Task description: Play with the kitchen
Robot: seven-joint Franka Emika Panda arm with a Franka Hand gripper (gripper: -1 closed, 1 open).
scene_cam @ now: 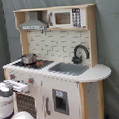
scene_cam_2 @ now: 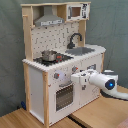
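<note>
1. The kitchen is a white toy unit with light wood trim. It is upright and fills most of both exterior views. In the second exterior view it stands on a wooden tabletop in front of a grey curtain.
2. Worktop: a small metal pot sits on the hob. The grey sink lies beside the hob, with the black faucet curving over its rear edge.
3. Upper section: the hood hangs above the hob. The microwave sits beside it, above the sink.
4. Front panel: knobs run in a row under the worktop, above the oven door.
5. The arm enters from the second exterior view's right at front-panel height. In the first exterior view it is at the lower left.
6. The gripper is at the knob row, just above the oven door. Whether it touches a knob cannot be determined.
7. Gripper state: cannot be determined; the fingers are not distinguishable in either exterior view.
</note>
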